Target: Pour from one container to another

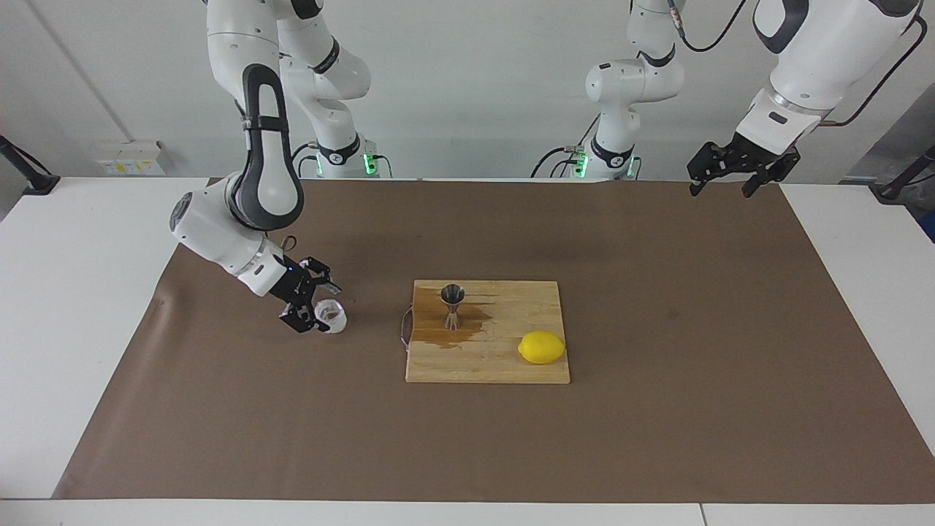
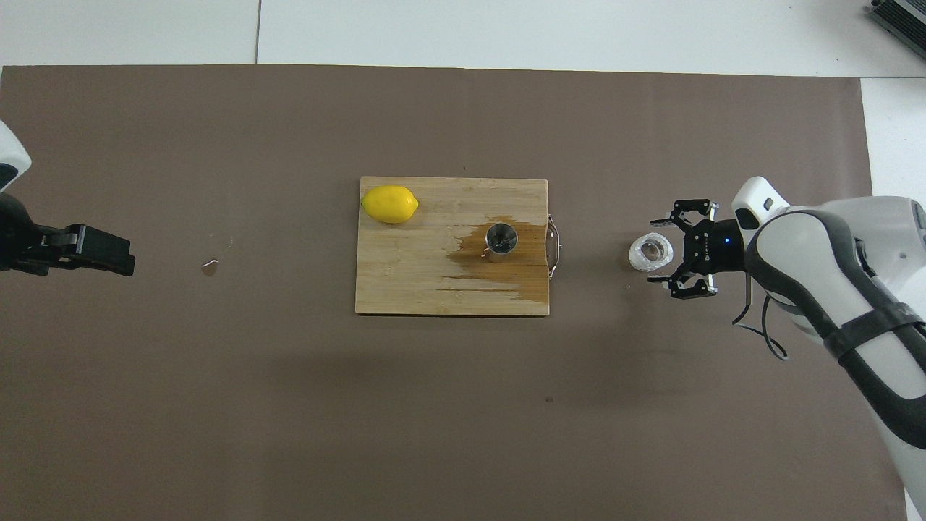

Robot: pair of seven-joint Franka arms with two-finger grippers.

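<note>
The clear cup [image 1: 332, 316] is being left standing upright on the brown paper [image 1: 657, 438] covering the desk [image 1: 73, 292], toward the right arm's end, well apart from the wooden board [image 1: 504, 365]. The right gripper [image 1: 313, 305] is being held low just beside the cup, with its jaws spread wide around the cup's side and no grip shown on the glass. At the middle of the desk, the steel jigger [image 1: 453, 305] is being carried upright by the board, on the board's edge toward the right arm, within a dark wet stain [image 1: 467, 329] that is spreading over the wood. A yellow lemon [image 1: 541, 347] is being borne by the same board, at the corner farther from the robots and toward the left arm's end. The left gripper [image 1: 734, 179] is being kept waiting in the air over the paper's edge at the left arm's end, its jaws standing apart and holding nothing.
</note>
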